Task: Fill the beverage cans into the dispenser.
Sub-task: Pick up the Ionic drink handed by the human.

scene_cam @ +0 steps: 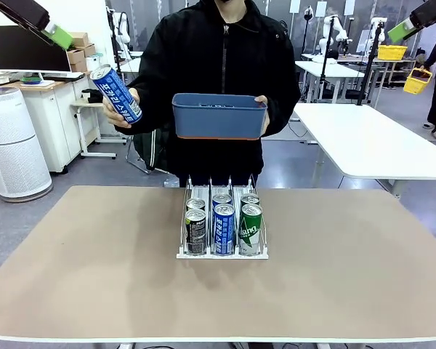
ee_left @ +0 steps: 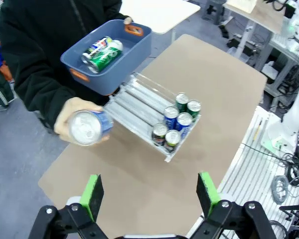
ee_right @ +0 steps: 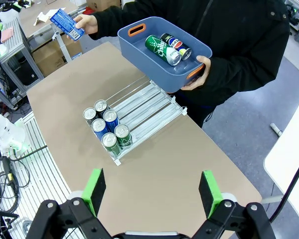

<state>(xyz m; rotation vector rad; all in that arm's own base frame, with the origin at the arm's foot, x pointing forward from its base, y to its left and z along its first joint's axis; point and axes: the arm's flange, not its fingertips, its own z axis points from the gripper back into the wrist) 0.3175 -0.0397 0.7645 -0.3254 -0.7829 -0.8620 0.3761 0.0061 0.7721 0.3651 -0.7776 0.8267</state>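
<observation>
Left jaws first: green pads [ee_left: 92,196] at the bottom of the left wrist view, spread wide, nothing between them. Right jaws the same, pads [ee_right: 95,190] fully apart, empty. Both hang high over your side of the worktop [scene_cam: 94,283], well apart from everything.

The dispenser [scene_cam: 221,254] sits mid-worktop, toward the person's edge. Six cans [scene_cam: 224,225] stand in it, two per lane, packed at the front lip: black-grey, blue, green. The lanes behind them are bare.

The person's hand [scene_cam: 110,110] holds a blue can [scene_cam: 116,93] out, tilted, beyond the far edge on your left side. Their other hand carries the dark blue bin [scene_cam: 218,120] above the rack's rear end. At least two more cans [ee_right: 164,47] lie inside it.

Risks, my read:
- If you take the offered can, the fingers wrapped round it are in the pinch path, so close clear of them.
- It's a slim round can held tilted, so an off-centre grip likely slips.
- The bin overhangs the rear lanes, and coming down there may hit it.
- Clip a wire divider and the rack may shift or the front cans tip.

Room: bare worktop, wide on both sides of the rack and in front. It's tight only at the far edge near the person.
</observation>
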